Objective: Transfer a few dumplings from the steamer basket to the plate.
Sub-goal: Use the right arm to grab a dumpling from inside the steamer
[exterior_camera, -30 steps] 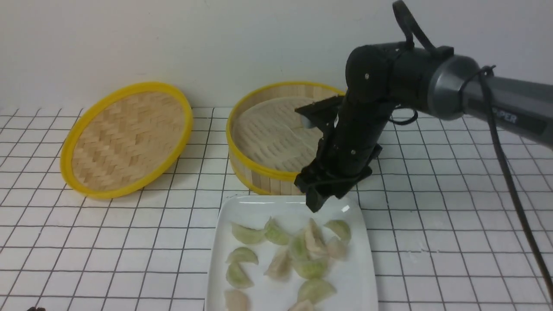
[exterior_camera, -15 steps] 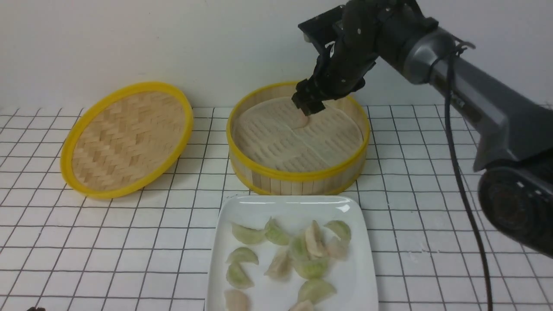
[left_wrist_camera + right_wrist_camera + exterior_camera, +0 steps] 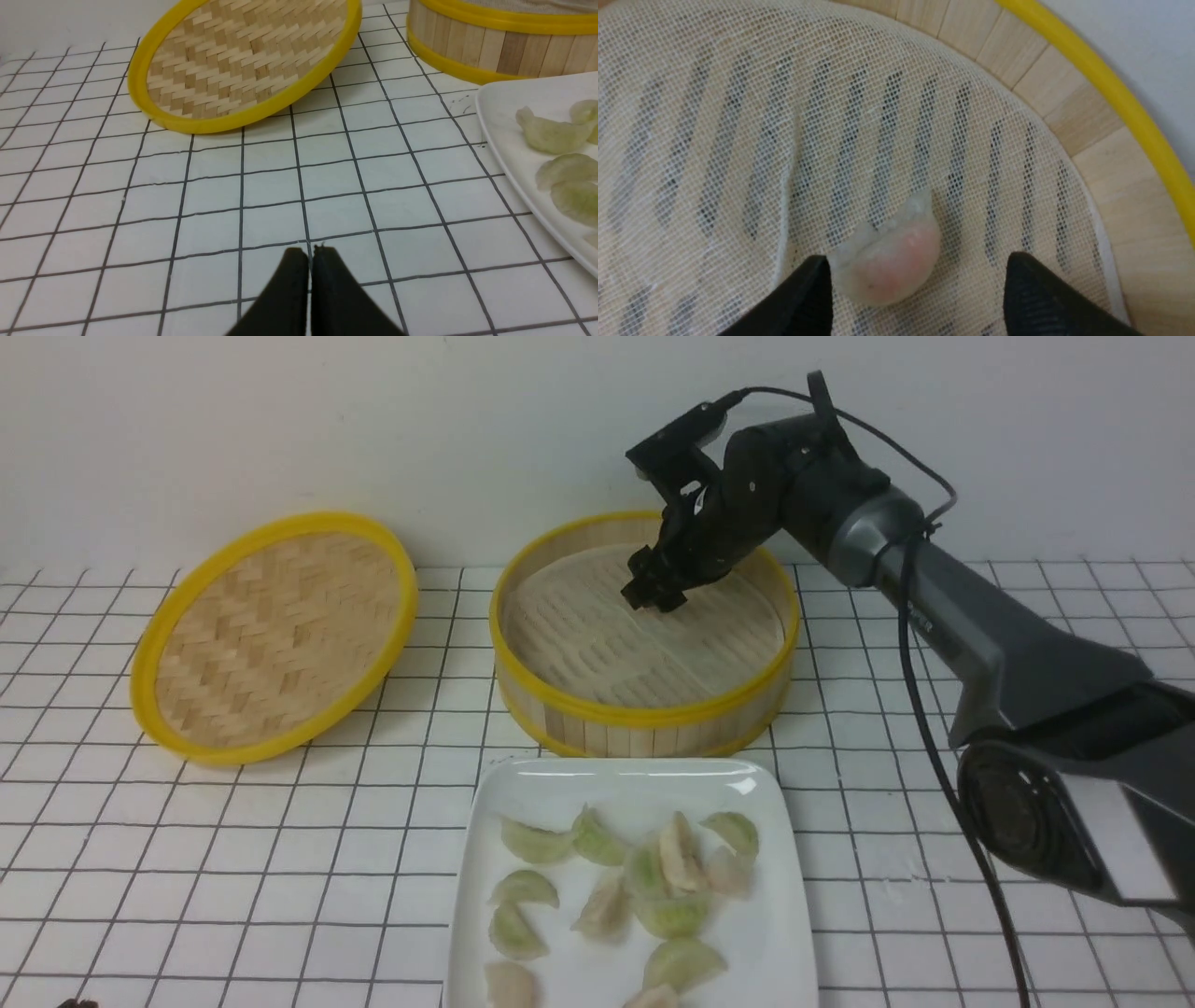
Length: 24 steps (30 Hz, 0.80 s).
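Observation:
The steamer basket (image 3: 644,714) with yellow rims and a white mesh liner (image 3: 738,116) stands at the back centre. One pinkish dumpling (image 3: 887,261) lies on the liner. My right gripper (image 3: 915,275) hangs open over it, one finger close beside the dumpling, the other well apart. In the front view the right gripper (image 3: 653,593) is low inside the basket and hides the dumpling. Several green and pinkish dumplings (image 3: 607,887) lie on the white plate (image 3: 766,943) in front of the basket. My left gripper (image 3: 309,254) is shut and empty, low over the tiled table.
The shallow woven lid (image 3: 271,635) with a yellow rim leans tilted at the back left. White tiled tabletop (image 3: 233,859) with dark grid lines lies all round. The right arm (image 3: 980,625) reaches in from the right over the basket's far side.
My right gripper rose from the plate's far edge, swung back over the basket, and has come down inside it around the pinkish dumpling. The left gripper has not moved.

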### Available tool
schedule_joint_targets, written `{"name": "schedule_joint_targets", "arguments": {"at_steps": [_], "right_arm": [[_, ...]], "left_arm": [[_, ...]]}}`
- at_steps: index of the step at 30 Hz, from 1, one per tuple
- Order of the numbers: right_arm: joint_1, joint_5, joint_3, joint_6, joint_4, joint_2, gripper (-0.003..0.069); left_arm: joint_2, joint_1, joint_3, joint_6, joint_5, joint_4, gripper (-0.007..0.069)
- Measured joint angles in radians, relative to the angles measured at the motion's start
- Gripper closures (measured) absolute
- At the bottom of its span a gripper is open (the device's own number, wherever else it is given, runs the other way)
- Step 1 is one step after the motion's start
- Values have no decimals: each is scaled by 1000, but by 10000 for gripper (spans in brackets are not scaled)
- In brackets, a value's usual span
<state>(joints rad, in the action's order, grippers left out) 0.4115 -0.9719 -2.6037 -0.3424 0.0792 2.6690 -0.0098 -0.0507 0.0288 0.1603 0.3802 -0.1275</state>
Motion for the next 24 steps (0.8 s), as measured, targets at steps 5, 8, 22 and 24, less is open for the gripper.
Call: {"name": "schedule_joint_targets", "arguments": {"at_steps": [5, 8, 22, 24], "right_arm": [[-8, 29, 0, -66, 40, 4, 217], [-19, 37, 0, -88, 89, 9, 222], [-43, 44, -1, -149, 216, 45, 254], [-43, 44, -1, -150, 218, 45, 265]], "left_arm": [[0, 0, 0, 0, 0, 0, 631], [0, 0, 0, 0, 0, 0, 631], [0, 0, 0, 0, 0, 0, 631], [0, 0, 0, 0, 0, 0, 631]]}}
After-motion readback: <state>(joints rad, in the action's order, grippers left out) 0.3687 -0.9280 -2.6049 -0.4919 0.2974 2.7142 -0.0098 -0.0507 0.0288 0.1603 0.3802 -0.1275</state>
